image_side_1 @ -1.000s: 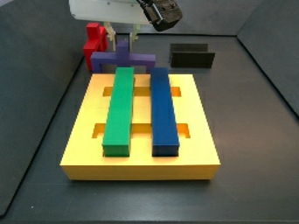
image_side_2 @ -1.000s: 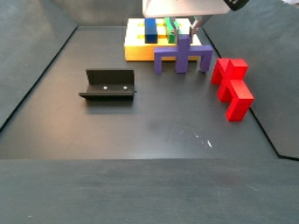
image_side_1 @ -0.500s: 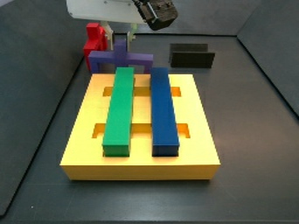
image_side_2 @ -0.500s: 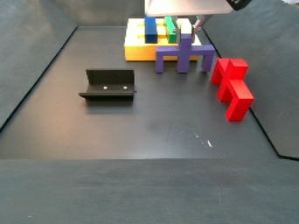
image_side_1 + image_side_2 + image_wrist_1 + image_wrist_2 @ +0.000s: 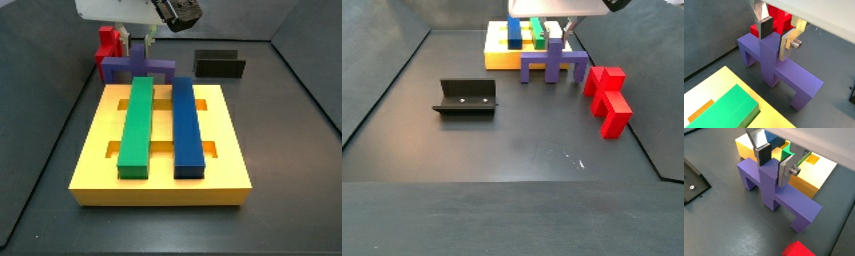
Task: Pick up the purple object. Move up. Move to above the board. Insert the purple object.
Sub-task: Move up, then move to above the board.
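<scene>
Landmark: board (image 5: 160, 170), yellow slab lying flat on dark worktop (image 5: 516, 140).

Board carries a green bar (image 5: 138, 122) and a blue bar (image 5: 187, 124), side by side, running lengthwise.

Purple object (image 5: 774, 67), cross-shaped w/ downward legs, stands on worktop just beyond one short end of board; whether it touches board can't be told. Same piece seen in both side views (image 5: 139, 68) (image 5: 553, 62) and in a wrist view (image 5: 774, 190).

End effector (image 5: 777, 36) is directly over purple object, at that end of board. Fingers (image 5: 789, 42), silver plates w/ dark pads, straddle the raised centre rib of the piece, one each side, pressed to its faces; it pinches the purple object. Same grip in a wrist view (image 5: 773, 163). In both side views (image 5: 143, 45) (image 5: 556, 38) end effector sits high on the piece, legs at worktop level.

Red block (image 5: 608, 97) lies beyond purple object, further from board. Fixture (image 5: 465, 98), dark L bracket, stands well apart from board.
</scene>
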Robot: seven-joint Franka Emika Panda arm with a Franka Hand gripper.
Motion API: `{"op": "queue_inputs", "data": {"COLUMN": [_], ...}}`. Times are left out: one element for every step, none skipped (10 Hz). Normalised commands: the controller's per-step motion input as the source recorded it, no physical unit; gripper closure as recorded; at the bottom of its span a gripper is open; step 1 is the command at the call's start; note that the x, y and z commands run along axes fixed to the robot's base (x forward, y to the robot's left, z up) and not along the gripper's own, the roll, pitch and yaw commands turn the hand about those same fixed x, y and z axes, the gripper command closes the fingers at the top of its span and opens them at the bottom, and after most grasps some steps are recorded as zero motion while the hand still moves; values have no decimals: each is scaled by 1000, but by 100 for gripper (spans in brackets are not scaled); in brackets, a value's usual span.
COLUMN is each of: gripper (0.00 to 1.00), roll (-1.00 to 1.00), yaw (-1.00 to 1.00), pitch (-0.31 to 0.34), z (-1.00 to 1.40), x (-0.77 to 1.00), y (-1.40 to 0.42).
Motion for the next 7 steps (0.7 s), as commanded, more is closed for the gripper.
{"op": "queue_inputs", "data": {"gripper": [100, 100, 100, 100, 100, 100, 100], "roll": [0, 3, -11, -36, 0, 3, -25], "yaw": [0, -21, -25, -17, 0, 6, -2], "pitch": [0, 10, 61, 47, 0, 8, 19], "z": [833, 841, 575, 280, 1400, 1400, 1400], "x": [0, -5, -43, 0, 0, -10, -71], "y": [0, -5, -10, -6, 0, 1, -5]}}
